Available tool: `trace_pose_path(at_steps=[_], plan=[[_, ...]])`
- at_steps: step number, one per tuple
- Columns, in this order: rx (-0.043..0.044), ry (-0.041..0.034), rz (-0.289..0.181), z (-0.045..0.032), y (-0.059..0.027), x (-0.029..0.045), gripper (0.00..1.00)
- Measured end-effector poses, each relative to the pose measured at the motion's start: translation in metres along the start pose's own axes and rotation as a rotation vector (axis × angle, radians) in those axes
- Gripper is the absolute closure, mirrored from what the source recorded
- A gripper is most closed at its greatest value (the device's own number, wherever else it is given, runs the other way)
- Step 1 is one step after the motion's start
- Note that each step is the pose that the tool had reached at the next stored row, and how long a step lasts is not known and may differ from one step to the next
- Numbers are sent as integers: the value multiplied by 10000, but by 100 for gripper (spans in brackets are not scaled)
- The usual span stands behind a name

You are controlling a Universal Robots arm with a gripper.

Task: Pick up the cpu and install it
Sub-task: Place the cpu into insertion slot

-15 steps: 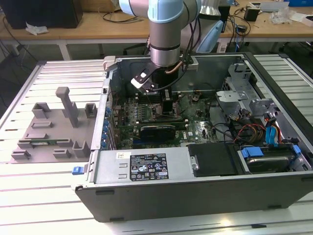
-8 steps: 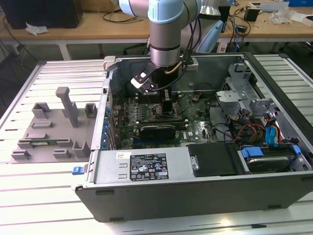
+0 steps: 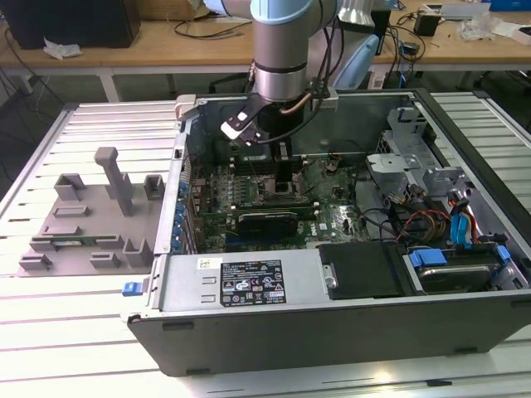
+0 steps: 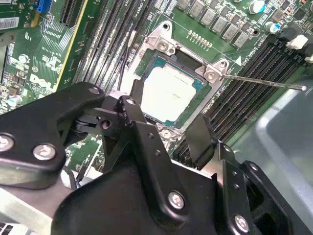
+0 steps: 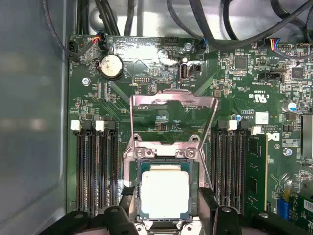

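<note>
The arm (image 3: 282, 50) reaches down into the open case (image 3: 348, 327), and its gripper (image 3: 282, 176) hangs right over the socket (image 5: 164, 152) on the board (image 5: 230, 88).

The cpu (image 5: 164, 195) lies flat in the socket, silver top up and square to the frame. In the second wrist view the cpu (image 4: 171, 93) looks level, with the socket (image 4: 164, 46) around it.

The gripper (image 5: 166, 196) is spread wide and holds nothing. One finger (image 5: 126, 196) stands on one side of the socket and the other on the opposite side, with the cpu between them. A gap shows between each finger and the cpu's edge, but whether the tips touch the socket frame cannot be told. The second wrist view shows the gripper (image 4: 168, 110) the same way, with a black finger (image 4: 139, 105) low beside the socket.

The plate (image 5: 171, 100) is swung up and back from the socket, so the cpu is uncovered; the thin lever (image 4: 264, 82) sticks out from the socket's corner, unlatched.

Rows of slots (image 5: 95, 166) run along both sides of the socket; a round battery (image 5: 111, 66) sits on the board beyond the raised plate, well apart from the socket.

A grey tray (image 3: 91, 224) with upright blocks lies outside the case, well away from the socket on the exterior view's left.
</note>
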State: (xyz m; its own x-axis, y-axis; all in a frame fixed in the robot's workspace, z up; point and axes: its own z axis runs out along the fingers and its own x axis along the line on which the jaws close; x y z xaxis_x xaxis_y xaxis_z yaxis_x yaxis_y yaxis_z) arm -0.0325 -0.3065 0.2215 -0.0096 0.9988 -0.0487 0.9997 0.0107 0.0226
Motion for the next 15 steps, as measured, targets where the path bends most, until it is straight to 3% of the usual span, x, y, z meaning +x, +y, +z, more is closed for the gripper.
trace_pose_path(at_steps=[1, 2, 3, 9, 15], plan=[[0, 0, 0, -19, 0, -1, 71], [1, 0, 0, -23, 0, -1, 83], [0, -1, 0, -25, 0, -1, 89], [1, 5, -1, -35, 1, -3, 89], [0, 153, 3, -27, 0, -46, 89]])
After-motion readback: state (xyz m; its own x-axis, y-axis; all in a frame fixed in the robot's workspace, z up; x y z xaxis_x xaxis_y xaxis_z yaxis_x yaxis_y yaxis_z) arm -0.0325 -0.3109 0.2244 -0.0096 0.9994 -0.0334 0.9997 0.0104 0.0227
